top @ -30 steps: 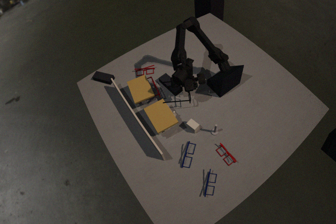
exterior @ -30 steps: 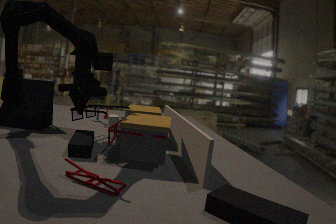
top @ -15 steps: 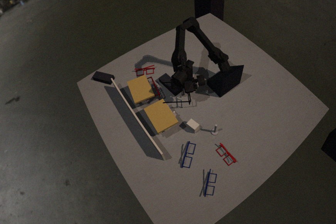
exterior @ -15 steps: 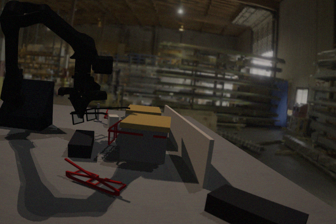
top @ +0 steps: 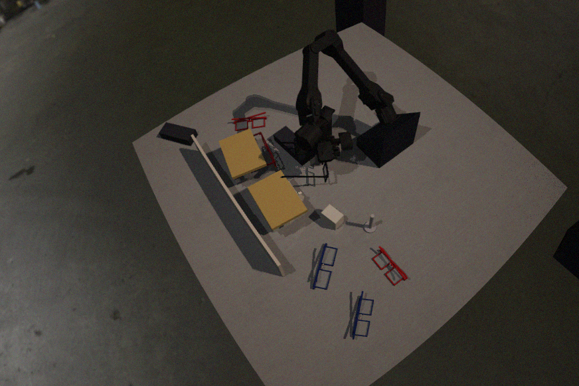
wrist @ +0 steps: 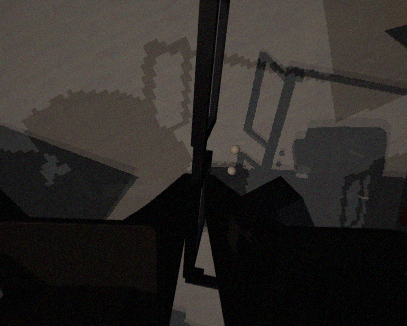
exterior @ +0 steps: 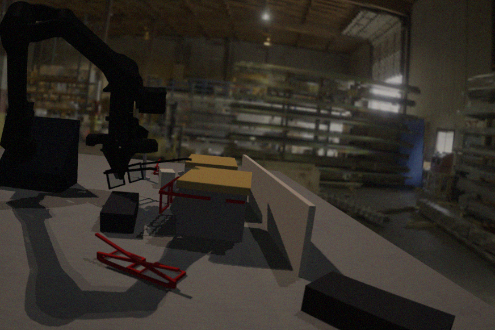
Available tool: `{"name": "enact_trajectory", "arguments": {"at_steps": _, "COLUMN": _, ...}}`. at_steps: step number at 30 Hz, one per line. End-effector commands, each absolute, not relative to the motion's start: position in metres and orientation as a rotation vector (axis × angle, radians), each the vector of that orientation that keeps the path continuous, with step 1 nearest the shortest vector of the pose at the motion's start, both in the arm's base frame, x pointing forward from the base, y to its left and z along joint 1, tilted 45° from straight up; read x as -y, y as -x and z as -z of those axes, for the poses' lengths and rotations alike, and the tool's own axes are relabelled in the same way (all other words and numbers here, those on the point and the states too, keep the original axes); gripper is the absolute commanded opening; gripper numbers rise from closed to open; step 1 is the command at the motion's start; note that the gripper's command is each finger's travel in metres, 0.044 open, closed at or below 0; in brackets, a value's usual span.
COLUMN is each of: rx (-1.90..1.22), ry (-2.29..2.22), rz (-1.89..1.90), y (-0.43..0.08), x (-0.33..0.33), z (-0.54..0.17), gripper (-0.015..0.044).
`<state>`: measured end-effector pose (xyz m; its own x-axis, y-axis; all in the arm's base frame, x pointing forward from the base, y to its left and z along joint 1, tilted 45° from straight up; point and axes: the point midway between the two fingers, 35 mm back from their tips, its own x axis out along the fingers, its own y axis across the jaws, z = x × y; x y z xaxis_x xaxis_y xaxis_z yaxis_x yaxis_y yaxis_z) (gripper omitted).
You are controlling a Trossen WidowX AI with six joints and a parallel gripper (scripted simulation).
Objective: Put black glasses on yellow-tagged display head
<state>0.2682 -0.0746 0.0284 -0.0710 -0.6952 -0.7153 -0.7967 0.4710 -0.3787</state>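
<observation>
The black glasses (top: 303,177) (exterior: 167,161) (wrist: 210,75) are in the air, their front in my gripper (exterior: 118,176) (wrist: 197,181), which is shut on them. In the top view the arm hides the fingertips. The temples point toward the bare head (top: 278,199) (exterior: 212,161); their ends are near its top edge, about level with its yellow top in the exterior view. The lens frames hang in front of the head, clear of it. The other head (top: 243,152) (exterior: 212,214) wears red glasses. Both heads have yellow tops; I cannot make out a separate tag.
A dark box (top: 284,134) (exterior: 120,212) stands near the gripper. A pale wall (top: 238,206) (exterior: 288,214) runs behind the heads. A white block (top: 332,214) (exterior: 167,176) and a post (top: 371,221) stand beyond the bare head. Red and blue glasses lie on the table.
</observation>
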Motion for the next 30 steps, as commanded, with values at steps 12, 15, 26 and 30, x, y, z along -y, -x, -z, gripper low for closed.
{"name": "enact_trajectory", "arguments": {"at_steps": 12, "rx": -1.838, "ry": 1.262, "rz": -0.148, "y": -0.258, "x": 0.089, "z": -0.016, "gripper": 0.0000}}
{"name": "enact_trajectory", "arguments": {"at_steps": 15, "rx": -1.839, "ry": 1.262, "rz": -0.147, "y": -0.257, "x": 0.091, "z": -0.014, "gripper": 0.0000}}
{"name": "enact_trajectory", "arguments": {"at_steps": 26, "rx": -1.840, "ry": 1.263, "rz": -0.145, "y": -0.254, "x": 0.097, "z": -0.009, "gripper": 0.0000}}
{"name": "enact_trajectory", "arguments": {"at_steps": 30, "rx": -1.840, "ry": 1.263, "rz": -0.145, "y": -0.254, "x": 0.097, "z": -0.009, "gripper": 0.0000}}
